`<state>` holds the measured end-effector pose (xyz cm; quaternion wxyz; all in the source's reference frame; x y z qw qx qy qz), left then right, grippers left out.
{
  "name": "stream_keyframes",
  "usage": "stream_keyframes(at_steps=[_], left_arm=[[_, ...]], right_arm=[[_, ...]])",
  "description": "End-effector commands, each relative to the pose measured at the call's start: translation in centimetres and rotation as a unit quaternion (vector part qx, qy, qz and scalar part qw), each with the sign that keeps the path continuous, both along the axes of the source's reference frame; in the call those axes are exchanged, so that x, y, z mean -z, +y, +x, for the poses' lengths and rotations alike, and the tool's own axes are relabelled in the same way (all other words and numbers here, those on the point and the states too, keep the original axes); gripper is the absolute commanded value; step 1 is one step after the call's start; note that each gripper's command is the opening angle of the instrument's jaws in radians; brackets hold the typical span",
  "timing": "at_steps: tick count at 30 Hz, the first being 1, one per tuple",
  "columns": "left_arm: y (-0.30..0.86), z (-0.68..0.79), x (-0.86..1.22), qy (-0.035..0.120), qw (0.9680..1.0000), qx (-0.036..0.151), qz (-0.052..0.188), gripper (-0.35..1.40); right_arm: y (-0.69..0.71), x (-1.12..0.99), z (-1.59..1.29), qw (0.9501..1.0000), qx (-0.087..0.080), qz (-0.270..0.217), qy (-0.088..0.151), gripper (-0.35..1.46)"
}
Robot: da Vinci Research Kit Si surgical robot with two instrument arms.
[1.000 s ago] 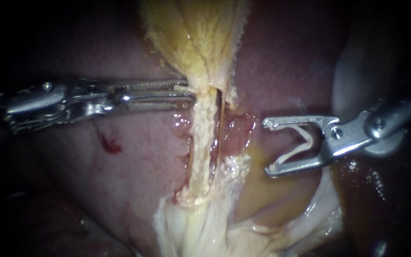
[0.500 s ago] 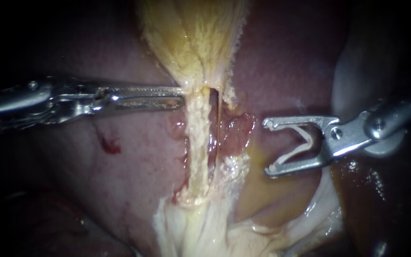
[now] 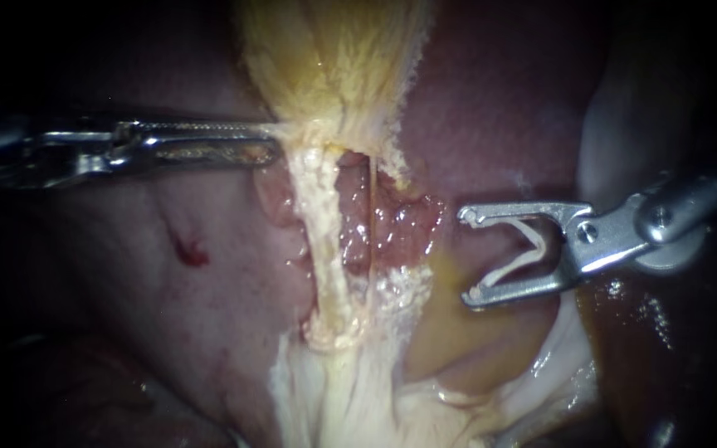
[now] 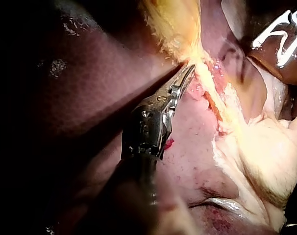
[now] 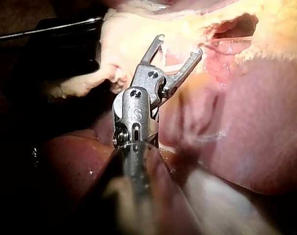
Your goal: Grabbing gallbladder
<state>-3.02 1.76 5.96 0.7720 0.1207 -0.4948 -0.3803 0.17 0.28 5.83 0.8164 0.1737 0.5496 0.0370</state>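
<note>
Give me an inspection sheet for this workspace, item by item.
Surface: liver, reddish, with a small blood spot.
Job's things: gallbladder, yellowish, narrowing into a pale strand.
Clutter: nothing seen.
Instruments: left instrument, jaws shut on the gallbladder's narrow end; right instrument, jaws wide apart, holding a clip, apart from the strand.
Cables: nothing seen.
Surroundings: dark, nothing seen.
</note>
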Motion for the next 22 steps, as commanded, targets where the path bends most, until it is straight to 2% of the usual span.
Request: stream_keyframes(at_steps=[1, 7, 22], left_arm=[[0.02, 0.02, 0.03, -0.001, 1.0000, 0.002, 0.000, -0.35], [0.02, 0.11, 0.08, 0.002, 1.0000, 0.006, -0.001, -0.35], [0.00, 0.10, 0.09, 0.008, 0.9999, 0.015, -0.002, -0.35]], right_arm=[[0.00, 0.00, 0.00, 1.0000, 0.000, 0.000, 0.000, 0.50], [0.00, 0.00, 0.00, 1.0000, 0.000, 0.000, 0.000, 0.50], [0.00, 0.00, 0.00, 1.0000, 0.000, 0.000, 0.000, 0.50]])
